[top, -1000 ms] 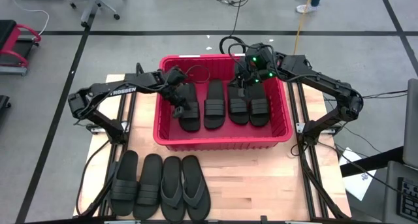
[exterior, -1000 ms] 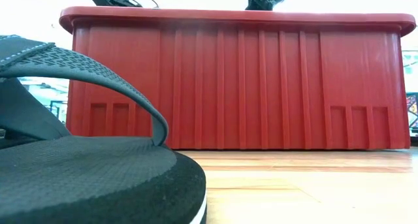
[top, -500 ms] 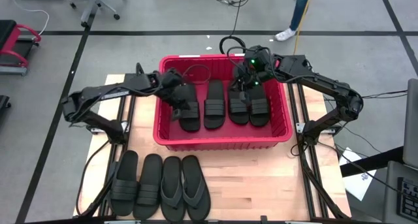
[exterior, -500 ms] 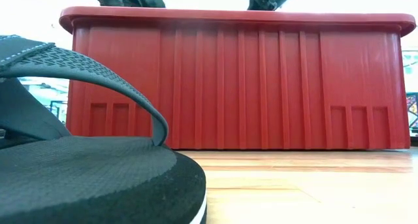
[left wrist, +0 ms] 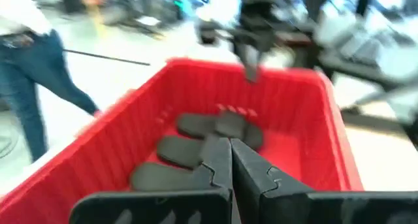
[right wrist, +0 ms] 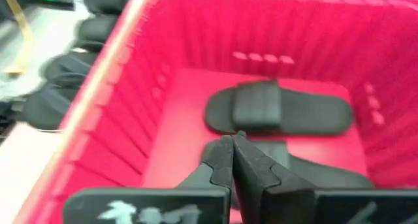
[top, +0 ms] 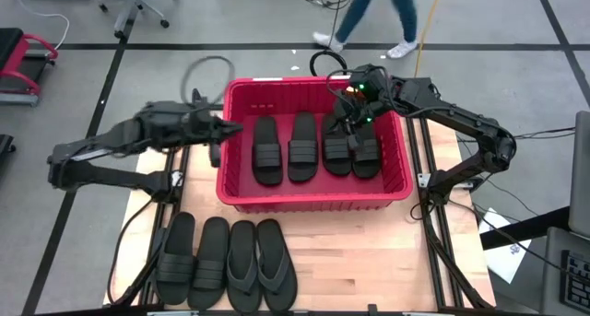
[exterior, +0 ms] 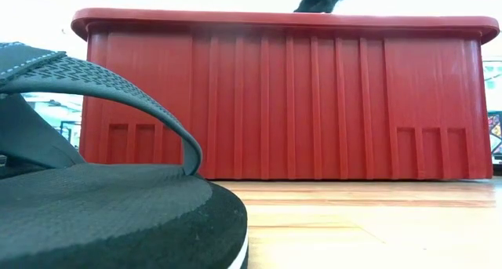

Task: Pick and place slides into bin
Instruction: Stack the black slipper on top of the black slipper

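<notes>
The red bin (top: 313, 198) stands at the table's middle, with several black strap slides lying flat side by side on its floor (top: 267, 150) (top: 302, 147) (top: 336, 146) (top: 366, 150). Two more strap slides (top: 175, 258) (top: 210, 261) and two flip-flops (top: 242, 265) (top: 275, 263) lie in a row at the near left edge. My left gripper (top: 221, 129) hovers shut and empty just outside the bin's left rim. Its wrist view (left wrist: 230, 162) looks into the bin. My right gripper (top: 348, 113) is shut and empty above the two right slides (right wrist: 277, 113).
The bin's thick rim and tall walls (exterior: 282, 96) stand between the arms and the table front. A flip-flop (exterior: 94, 206) lies right at the low camera. A person (top: 373, 17) walks past on the floor beyond the table. Bare wood lies near right of the bin.
My left gripper has drawn out of the bin, from over the leftmost slide toward the table's left edge, past the left rim. That slide stays flat on the bin floor. My right gripper has shifted a little. A person has walked left behind the table.
</notes>
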